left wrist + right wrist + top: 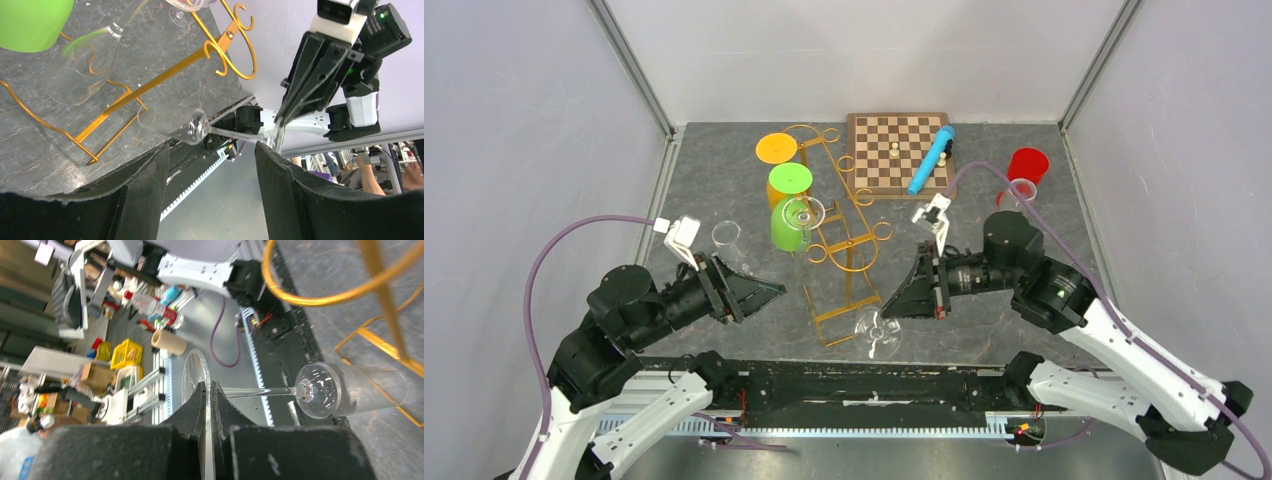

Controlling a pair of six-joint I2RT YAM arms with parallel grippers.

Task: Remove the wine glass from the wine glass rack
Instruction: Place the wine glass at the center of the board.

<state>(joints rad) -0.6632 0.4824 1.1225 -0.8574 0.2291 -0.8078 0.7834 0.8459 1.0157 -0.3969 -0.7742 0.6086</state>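
The gold wire wine glass rack [839,235] stands mid-table, its scroll hooks [227,52] at the top of the left wrist view. My right gripper [209,387] is shut on the round foot of a clear wine glass [320,390]. The glass is held upside down, stem vertical, beside the near end of the rack's base [829,325] and away from the hooks. In the top view the glass [879,332] hangs at the table's front edge under my right gripper [894,305]. My left gripper [774,290] is open and empty to the left of the rack, facing the glass [182,122].
Another clear glass [804,212] hangs on the rack, with a green glass [790,180] and an orange one [776,148] behind it. A clear glass [726,235] stands left of them. A chessboard [884,165] with a blue tube [932,160] lies at the back. A red cup [1028,163] stands back right.
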